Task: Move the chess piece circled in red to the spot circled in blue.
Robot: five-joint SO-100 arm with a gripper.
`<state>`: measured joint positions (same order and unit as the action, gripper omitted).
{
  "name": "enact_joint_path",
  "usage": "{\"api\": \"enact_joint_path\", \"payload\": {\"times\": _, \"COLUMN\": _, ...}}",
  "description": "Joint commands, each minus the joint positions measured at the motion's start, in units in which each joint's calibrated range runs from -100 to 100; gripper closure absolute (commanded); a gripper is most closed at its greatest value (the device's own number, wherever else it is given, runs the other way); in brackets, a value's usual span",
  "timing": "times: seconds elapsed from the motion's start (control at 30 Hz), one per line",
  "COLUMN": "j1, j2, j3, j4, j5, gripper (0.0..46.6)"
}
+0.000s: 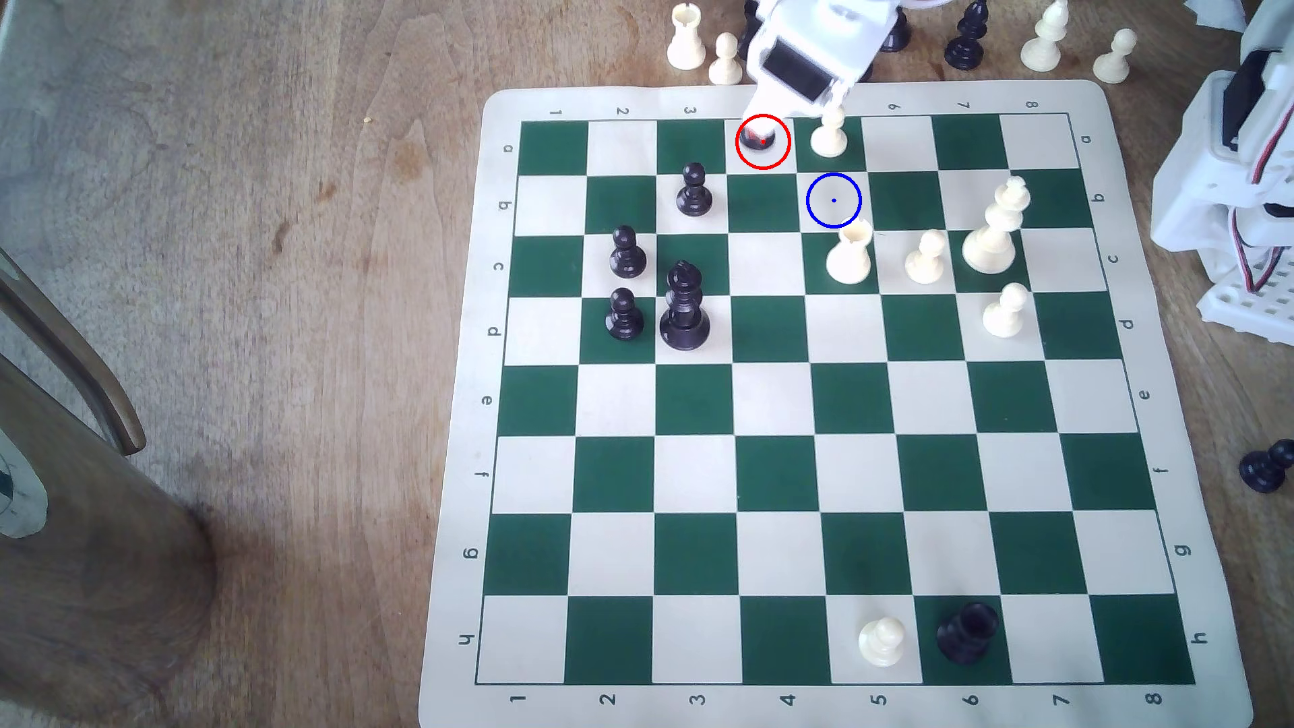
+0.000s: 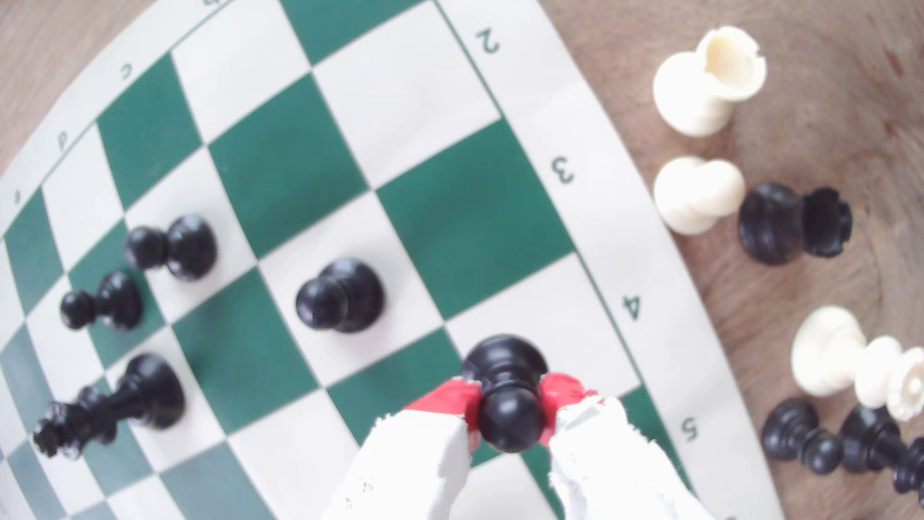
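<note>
The chess piece point(image 1: 758, 138), a small black pawn, is just above a cream square in the board's far row, inside the red ring. My gripper point(image 1: 763, 124) holds it from above and hides its head in the exterior view. In the wrist view the red-tipped fingertips point(image 2: 452, 397) press both sides of the pawn point(image 2: 507, 367) at its head and collar, so the gripper point(image 2: 510, 405) is shut on it. The pawn's base is just off the board. The spot point(image 1: 833, 200), a cream square with a blue ring, lies one row nearer and one column toward the exterior view's right.
A white pawn point(image 1: 830, 136) stands right beside the gripped pawn. A white rook point(image 1: 849, 255) sits just below the blue ring. Black pawns point(image 1: 694, 189) and a tall black piece point(image 1: 684, 308) stand to the exterior view's left. Captured pieces point(image 1: 725, 59) line the table beyond the board.
</note>
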<state>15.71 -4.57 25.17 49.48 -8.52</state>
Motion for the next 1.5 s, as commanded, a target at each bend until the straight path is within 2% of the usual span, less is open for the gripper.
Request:
{"api": "enact_joint_path", "payload": {"times": 0.0, "j1": -0.2, "j2": -14.0, "j3": -1.8, "j4": 3.8, "j5": -0.1, "gripper": 46.4}}
{"api": "enact_joint_path", "payload": {"times": 0.17, "j1": -2.4, "j2": -20.1, "j3": -0.1, "j4": 9.9, "j5": -0.1, "gripper": 46.4}}
{"api": "enact_joint_path", "payload": {"times": 0.33, "j1": -5.1, "j2": -27.4, "j3": 12.6, "j4": 6.5, "j5": -0.4, "gripper": 45.9}}
{"api": "enact_joint_path", "payload": {"times": 0.53, "j1": -5.8, "j2": -30.1, "j3": 19.4, "j4": 5.5, "j5": -0.3, "gripper": 46.2}}
{"api": "enact_joint_path", "payload": {"times": 0.7, "j1": -5.9, "j2": -28.3, "j3": 24.0, "j4": 2.0, "j5": 0.0, "gripper": 46.3}}
{"api": "enact_joint_path", "payload": {"times": 1.47, "j1": -6.2, "j2": -17.2, "j3": 26.5, "j4": -6.0, "j5": 0.3, "gripper": 46.4}}
